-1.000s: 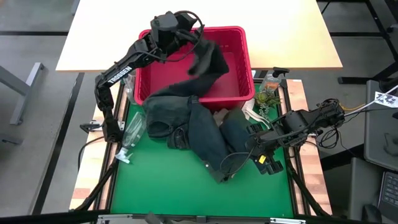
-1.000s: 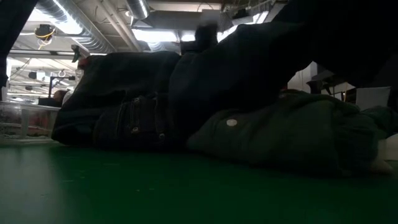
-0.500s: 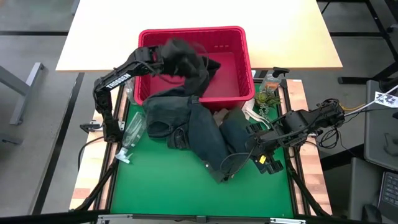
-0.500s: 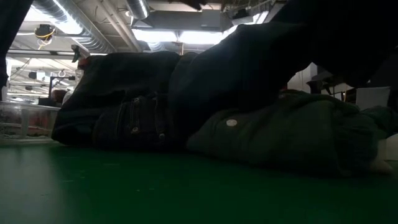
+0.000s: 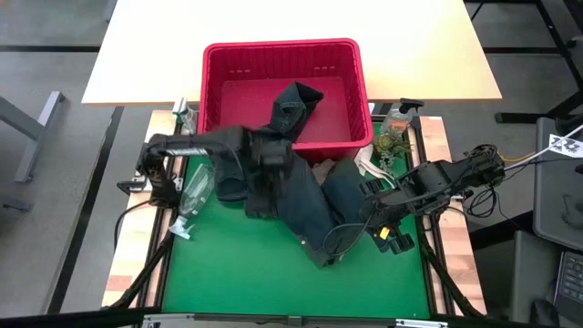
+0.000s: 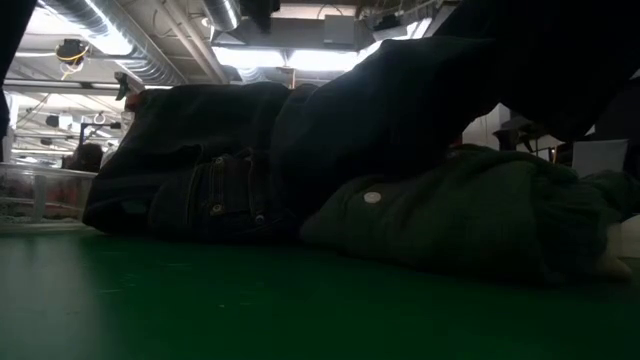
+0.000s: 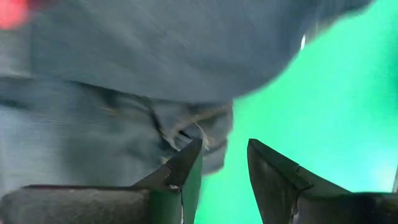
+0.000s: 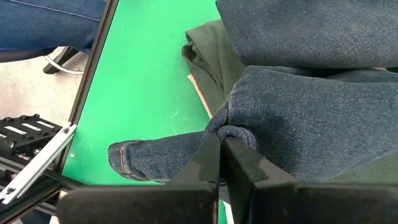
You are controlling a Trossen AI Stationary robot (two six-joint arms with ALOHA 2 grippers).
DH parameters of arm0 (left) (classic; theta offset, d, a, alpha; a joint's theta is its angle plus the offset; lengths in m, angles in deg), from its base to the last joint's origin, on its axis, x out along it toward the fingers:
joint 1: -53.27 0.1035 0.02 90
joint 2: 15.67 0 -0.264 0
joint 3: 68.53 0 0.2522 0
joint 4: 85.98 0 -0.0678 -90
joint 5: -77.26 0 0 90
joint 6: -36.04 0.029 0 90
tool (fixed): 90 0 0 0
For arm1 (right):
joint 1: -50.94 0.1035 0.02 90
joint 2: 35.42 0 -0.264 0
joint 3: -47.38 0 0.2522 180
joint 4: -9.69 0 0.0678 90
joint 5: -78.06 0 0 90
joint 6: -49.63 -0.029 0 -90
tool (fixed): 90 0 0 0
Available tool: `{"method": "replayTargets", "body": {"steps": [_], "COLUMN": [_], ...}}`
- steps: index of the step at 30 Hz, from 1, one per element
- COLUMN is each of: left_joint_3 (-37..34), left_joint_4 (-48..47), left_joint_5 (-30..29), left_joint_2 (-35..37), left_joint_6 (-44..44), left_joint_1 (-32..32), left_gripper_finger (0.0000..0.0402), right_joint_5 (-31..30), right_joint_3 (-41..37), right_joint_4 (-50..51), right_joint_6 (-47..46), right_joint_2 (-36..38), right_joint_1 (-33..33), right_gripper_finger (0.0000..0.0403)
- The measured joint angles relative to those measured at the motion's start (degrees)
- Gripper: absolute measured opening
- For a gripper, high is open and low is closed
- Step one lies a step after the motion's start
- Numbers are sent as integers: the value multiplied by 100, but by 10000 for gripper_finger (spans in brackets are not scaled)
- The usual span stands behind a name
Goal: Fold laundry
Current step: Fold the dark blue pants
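Currently the right gripper [image 8: 221, 149], near the mat's right edge, pinches a fold of the jeans [image 5: 301, 196] mid-mat. Farther in, the left gripper [image 7: 224, 163] hovers parted, empty. Risk: pulling drags the olive shirt [image 6: 450, 215] beneath along.

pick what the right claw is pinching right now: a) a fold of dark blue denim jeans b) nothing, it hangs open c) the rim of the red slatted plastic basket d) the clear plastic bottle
a: in the right wrist view the right claw is shut on a bunched fold of the dark blue denim jeans, over the green mat.
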Motion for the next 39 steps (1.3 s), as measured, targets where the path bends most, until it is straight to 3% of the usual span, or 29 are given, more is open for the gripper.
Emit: {"method": "replayTargets", "body": {"steps": [9, 17, 24, 28, 34, 39], "left_joint_3": [-1948, -3362, -5155, -6045, -6820, -7158], "left_joint_4": [786, 911, 2510, 3591, 4210, 4693], "left_joint_5": [-127, 50, 53, 67, 0, 1], "left_joint_2": [-7, 638, 1932, 2298, 2258, 2260], "left_joint_6": [-804, -1196, -2421, -3095, -3576, -3696], "left_joint_1": [-830, -832, -730, -755, -771, -769], "left_gripper_finger": [105, 66, 34, 26, 26, 50], "right_joint_5": [2, 7, 9, 9, 11, 11], "right_joint_3": [0, 0, 0, 0, 0, 1], "right_joint_4": [0, 1, 0, 1, 0, 1], "right_joint_6": [0, -2, -4, -4, -4, -5], "right_joint_2": [0, 0, 0, 0, 0, 2], "right_joint_1": [2, 2, 2, 2, 2, 2], "right_gripper_finger": [10, 10, 10, 10, 10, 10]}}
